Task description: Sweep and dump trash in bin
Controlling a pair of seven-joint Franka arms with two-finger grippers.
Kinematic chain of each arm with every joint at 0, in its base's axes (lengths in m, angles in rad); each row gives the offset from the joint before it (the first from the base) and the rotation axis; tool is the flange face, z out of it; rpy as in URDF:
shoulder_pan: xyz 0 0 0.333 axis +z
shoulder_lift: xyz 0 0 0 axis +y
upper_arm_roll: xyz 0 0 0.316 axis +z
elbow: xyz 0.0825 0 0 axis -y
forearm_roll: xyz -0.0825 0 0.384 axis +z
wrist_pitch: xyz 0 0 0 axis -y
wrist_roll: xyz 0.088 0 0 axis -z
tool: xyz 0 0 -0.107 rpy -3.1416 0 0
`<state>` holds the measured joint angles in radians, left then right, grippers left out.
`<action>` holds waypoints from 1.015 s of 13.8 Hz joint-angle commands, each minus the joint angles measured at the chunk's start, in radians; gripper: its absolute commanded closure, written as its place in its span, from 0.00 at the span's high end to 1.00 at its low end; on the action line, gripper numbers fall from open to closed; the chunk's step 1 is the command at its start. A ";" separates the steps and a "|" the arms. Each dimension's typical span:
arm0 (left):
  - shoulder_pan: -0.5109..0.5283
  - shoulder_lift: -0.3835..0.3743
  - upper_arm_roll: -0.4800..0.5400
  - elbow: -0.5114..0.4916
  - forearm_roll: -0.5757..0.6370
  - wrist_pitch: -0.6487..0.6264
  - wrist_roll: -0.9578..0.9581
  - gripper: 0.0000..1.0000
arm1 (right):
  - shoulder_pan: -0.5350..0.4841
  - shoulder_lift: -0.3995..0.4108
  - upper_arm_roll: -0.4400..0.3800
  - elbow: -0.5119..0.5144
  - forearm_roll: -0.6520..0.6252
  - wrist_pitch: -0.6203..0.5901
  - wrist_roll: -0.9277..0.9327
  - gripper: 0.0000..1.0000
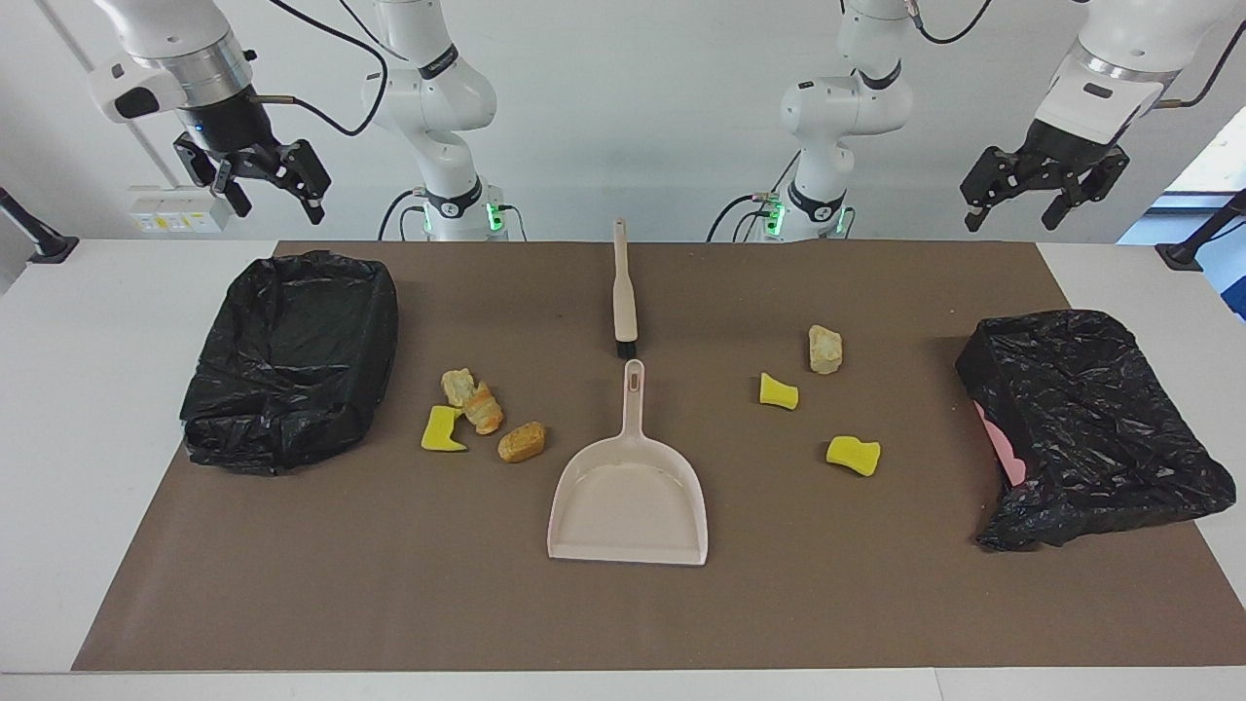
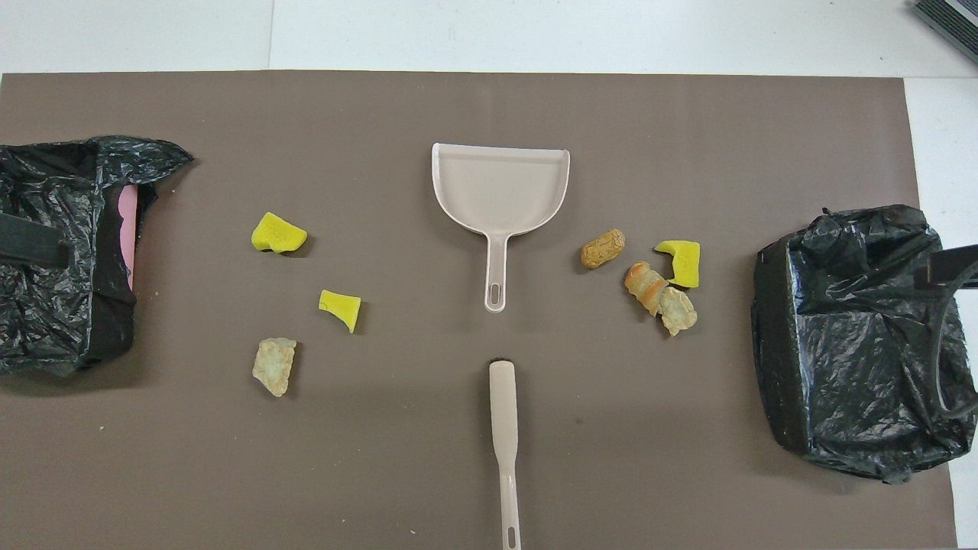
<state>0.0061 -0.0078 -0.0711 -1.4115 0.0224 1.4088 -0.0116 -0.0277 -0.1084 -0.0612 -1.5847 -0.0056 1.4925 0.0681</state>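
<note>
Seven scraps of trash lie on the brown mat covering the surface, in two loose groups, one to either side of the beige dustpan (image 1: pixel 628 501). Under neither gripper, the group toward the right arm's end holds a yellow sponge piece (image 1: pixel 443 429), a pale bread chunk (image 1: pixel 458 386) touching an orange-brown bread chunk (image 1: pixel 483 409), and a tan bread chunk (image 1: pixel 522 442) nearest the dustpan. The group toward the left arm's end holds a pale bread lump (image 1: pixel 824 350), a small yellow sponge wedge (image 1: pixel 778 391) and a rounded yellow sponge piece (image 1: pixel 854 455), all apart from one another.

The right gripper (image 1: pixel 277 200) hangs high in the air with its fingers spread apart and nothing between them, above the black-lined bin (image 1: pixel 292 360) at its end. The left gripper (image 1: pixel 1012 209) hangs likewise, fingers apart and empty, near the other black-lined bin (image 1: pixel 1090 419), whose liner shows a pink patch. Both arms wait.

The beige brush (image 1: pixel 624 292) lies between the two grippers, its black bristles pointing at the dustpan handle, just short of it.
</note>
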 commanded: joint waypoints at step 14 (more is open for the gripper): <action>-0.037 -0.043 -0.012 -0.060 -0.004 0.019 -0.021 1.00 | -0.005 -0.010 0.000 -0.003 0.019 -0.015 -0.021 1.00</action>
<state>-0.0160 -0.0151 -0.0912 -1.4241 0.0217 1.4079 -0.0187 -0.0277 -0.1084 -0.0612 -1.5847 -0.0056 1.4925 0.0681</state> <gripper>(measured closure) 0.000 0.000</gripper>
